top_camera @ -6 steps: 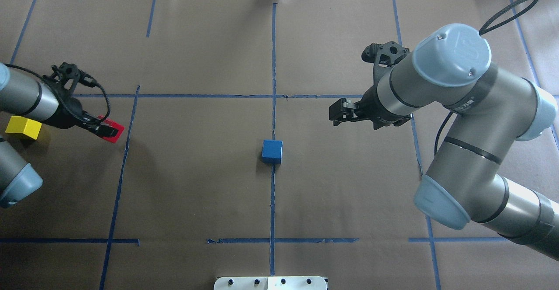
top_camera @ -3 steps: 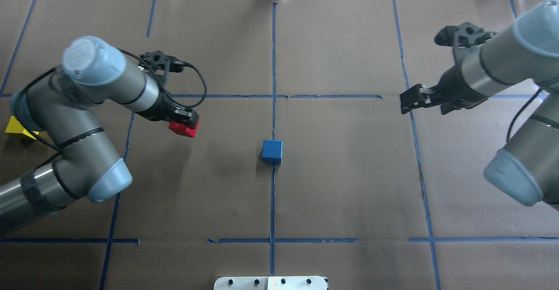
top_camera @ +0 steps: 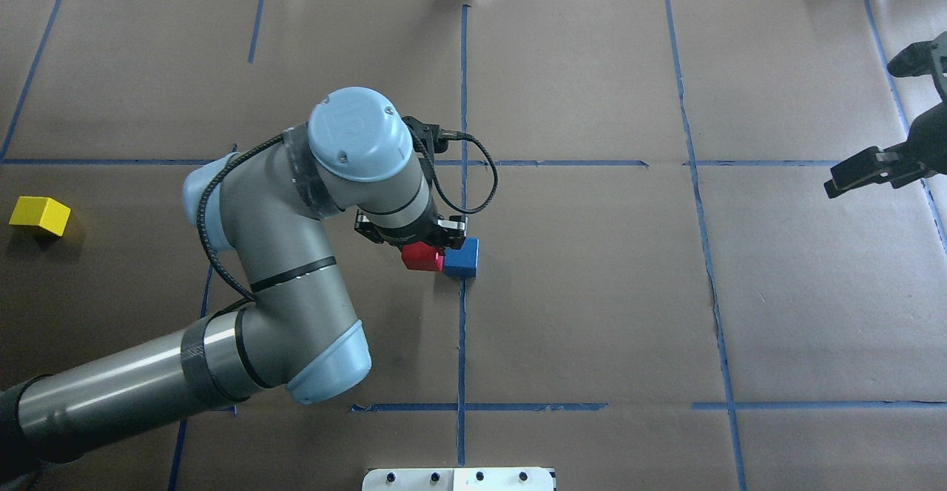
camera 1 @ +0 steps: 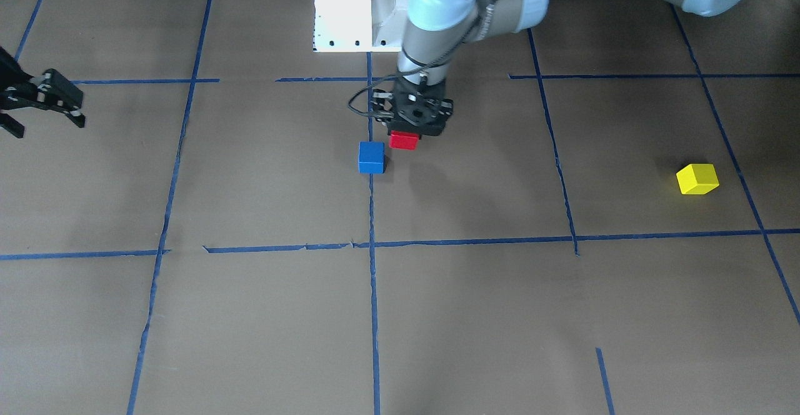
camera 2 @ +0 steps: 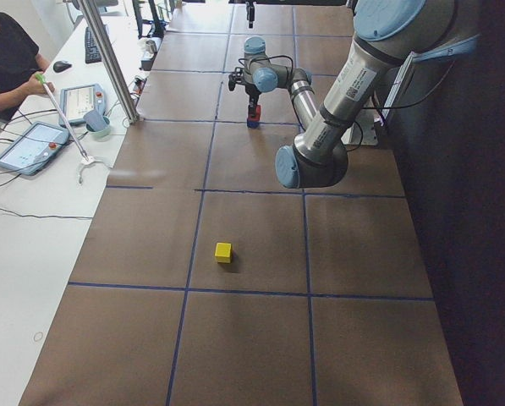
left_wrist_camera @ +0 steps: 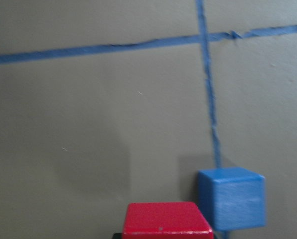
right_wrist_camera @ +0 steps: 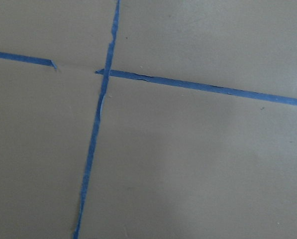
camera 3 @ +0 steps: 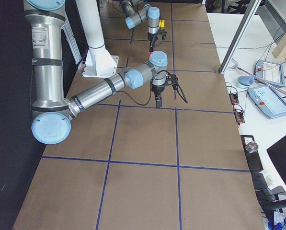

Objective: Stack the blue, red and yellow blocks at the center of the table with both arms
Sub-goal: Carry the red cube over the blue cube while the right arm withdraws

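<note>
Overhead exterior view places the left gripper [top_camera: 436,245] just short of the table centre, jaws closed on a matte, cube-shaped red block [top_camera: 419,258]. A matte, cube-shaped blue block [top_camera: 462,256] rests on the brown paper table cover [top_camera: 592,291], astride the central blue tape line [top_camera: 461,343].

Governing relation: the red block lies just beside the blue block, on the robot's left of it, and is not yet over it. The left wrist-mounted view confirms this: the blue block appears ahead and to one side of the held block, not beneath it. The exterior left view suggests that the red block is carried higher than the blue block's top; the clearance cannot be judged.

Judged requirement: a short lateral shift toward the robot's right until the faces align, then a vertical descent. Both blocks appear near-cubic, so no long axis dictates orientation.

The right gripper [top_camera: 840,179] hangs well apart over the right part of the table, jaws apart and empty. A matte, cube-shaped yellow block [top_camera: 40,215] lies far out on the robot's left; the left arm is the nearer one.
</note>
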### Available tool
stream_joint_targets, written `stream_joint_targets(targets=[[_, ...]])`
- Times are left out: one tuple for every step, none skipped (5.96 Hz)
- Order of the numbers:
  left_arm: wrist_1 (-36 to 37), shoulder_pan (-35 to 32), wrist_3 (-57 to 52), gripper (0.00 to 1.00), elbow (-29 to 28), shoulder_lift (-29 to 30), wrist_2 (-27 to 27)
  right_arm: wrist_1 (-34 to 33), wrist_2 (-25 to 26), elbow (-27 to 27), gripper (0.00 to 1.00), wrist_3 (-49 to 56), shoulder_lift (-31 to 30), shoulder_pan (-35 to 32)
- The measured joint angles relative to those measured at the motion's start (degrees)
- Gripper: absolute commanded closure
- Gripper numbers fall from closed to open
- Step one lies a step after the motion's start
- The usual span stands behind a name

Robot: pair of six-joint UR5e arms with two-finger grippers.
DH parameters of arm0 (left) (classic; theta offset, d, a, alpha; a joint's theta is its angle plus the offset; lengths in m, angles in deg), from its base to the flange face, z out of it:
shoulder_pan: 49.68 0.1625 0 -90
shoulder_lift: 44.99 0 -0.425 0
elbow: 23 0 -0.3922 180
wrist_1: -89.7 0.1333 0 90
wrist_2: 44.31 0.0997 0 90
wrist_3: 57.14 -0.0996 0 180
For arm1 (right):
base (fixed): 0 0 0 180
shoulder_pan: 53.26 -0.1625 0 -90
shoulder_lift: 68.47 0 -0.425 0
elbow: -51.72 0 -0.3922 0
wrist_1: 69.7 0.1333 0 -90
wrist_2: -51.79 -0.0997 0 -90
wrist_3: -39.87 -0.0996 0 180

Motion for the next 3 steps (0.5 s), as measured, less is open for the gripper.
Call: stream_joint_targets(targets=[[0.95, 1.02, 1.23, 0.94, -3.07, 3.01, 1.43, 0.00, -1.46, -0.79, 0.00, 2.52, -1.27, -1.61], [1.13, 1.31, 1.95, 0.94, -6.26, 5.62, 2.93, 0.00, -1.99, -1.19, 0.00, 3.31, -1.65, -2.12], [0.89, 1.38, 2.33, 0.92, -8.20, 6.86, 4.70, 0.00, -2.15, -1.31, 0.00, 3.50, -1.71, -2.23]])
